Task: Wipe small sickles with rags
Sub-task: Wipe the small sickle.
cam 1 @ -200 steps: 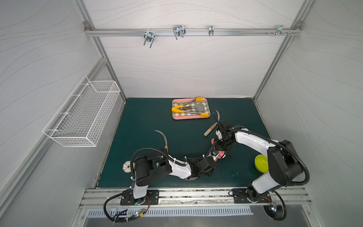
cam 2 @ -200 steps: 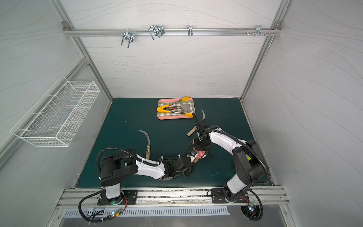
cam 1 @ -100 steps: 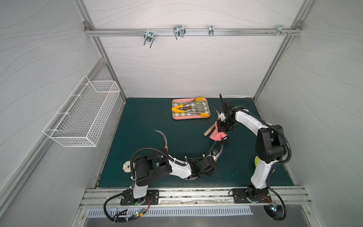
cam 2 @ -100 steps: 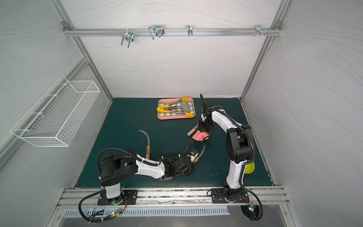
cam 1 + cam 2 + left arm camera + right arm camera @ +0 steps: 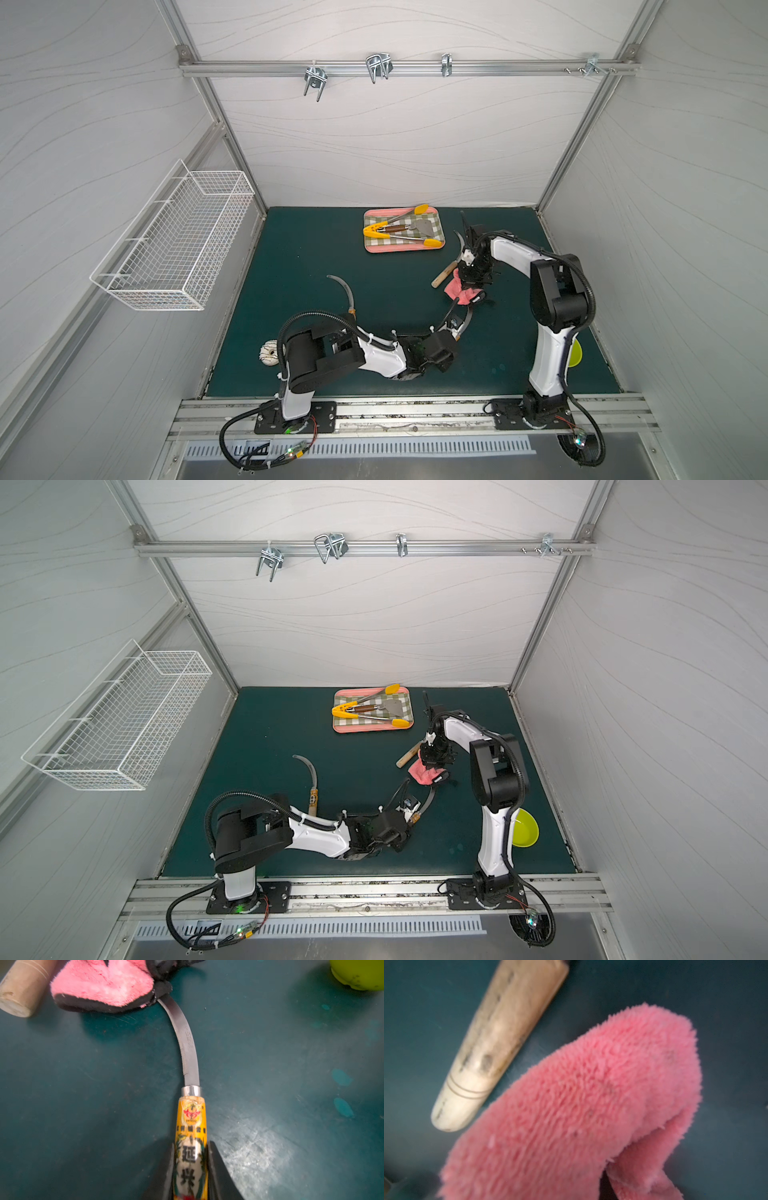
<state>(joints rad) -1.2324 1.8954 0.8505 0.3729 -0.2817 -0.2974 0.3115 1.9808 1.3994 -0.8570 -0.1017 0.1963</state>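
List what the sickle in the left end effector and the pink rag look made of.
Sickle: blade looks like steel, bare grey with a dull sheen and fine serrations along the inner edge; handle possibly wood, hidden under a glossy yellow printed label. Rag: fuzzy pink pile, likely microfibre, with a black fabric edge.

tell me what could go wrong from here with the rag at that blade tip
1. The held sickle has a serrated blade whose tip runs under the rag's dark edge; the teeth could snag the fabric and tug it from the right gripper.
2. The left gripper clamps only the handle, so pressure at the tip might twist the sickle.
3. Another sickle's pale handle lies right beside the rag; a stroke could knock it.
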